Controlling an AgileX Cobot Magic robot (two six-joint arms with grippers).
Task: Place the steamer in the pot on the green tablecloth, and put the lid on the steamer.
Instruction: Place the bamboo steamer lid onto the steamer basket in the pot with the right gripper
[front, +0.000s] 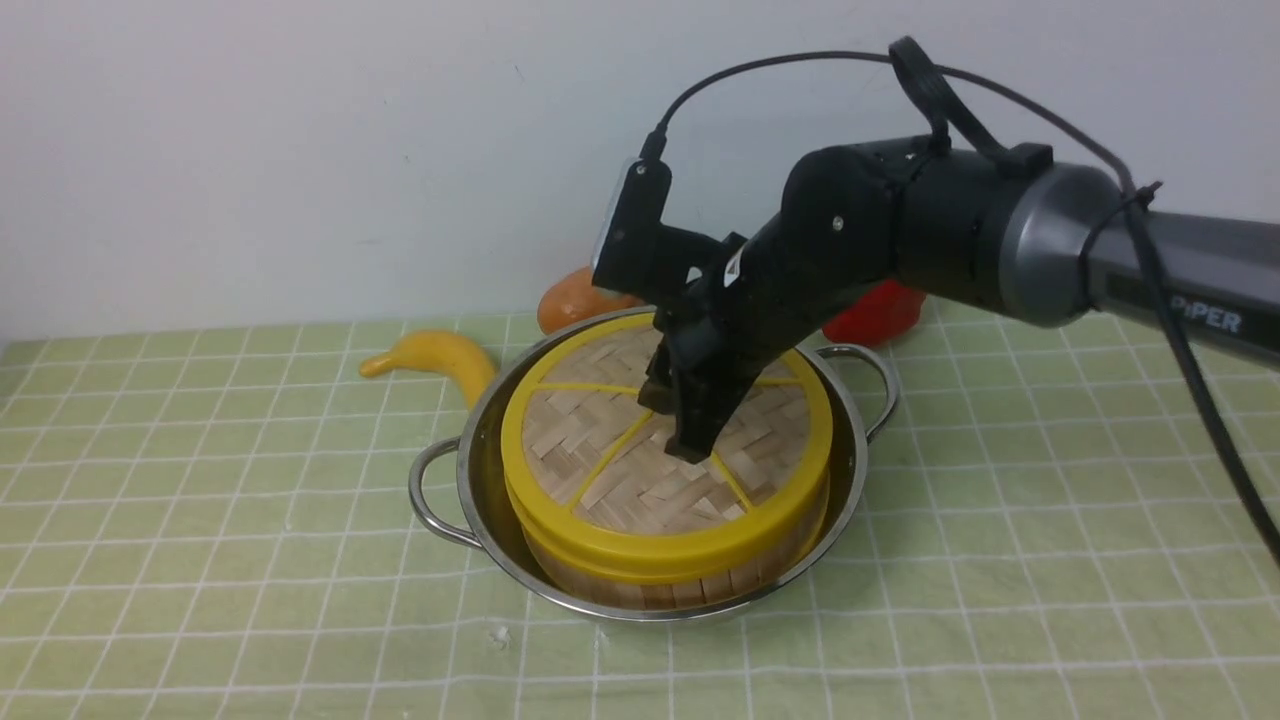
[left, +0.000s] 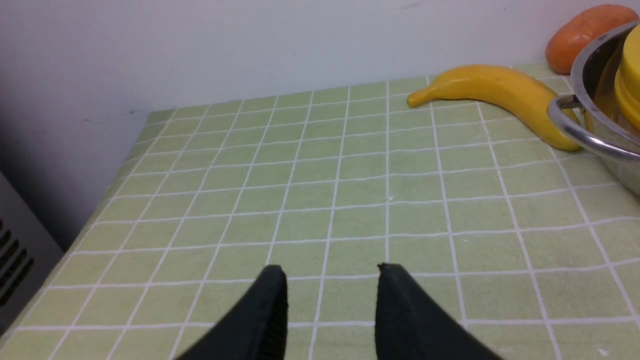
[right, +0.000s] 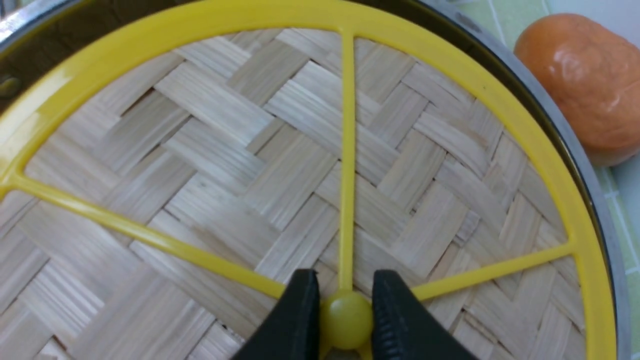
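Note:
The pot stands on the green tablecloth. The steamer sits inside it; only its bamboo wall shows, and its buns are hidden. The lid lies flat on top of the steamer. My right gripper points down at the lid's centre and is shut on the small yellow knob, with a finger on each side of it. The right wrist view shows the lid filling the frame. My left gripper is open and empty above bare tablecloth, to the left of the pot.
A yellow banana lies just behind the pot's left handle, also in the left wrist view. An orange item and a red item sit behind the pot by the wall. The table's left edge borders a grey unit.

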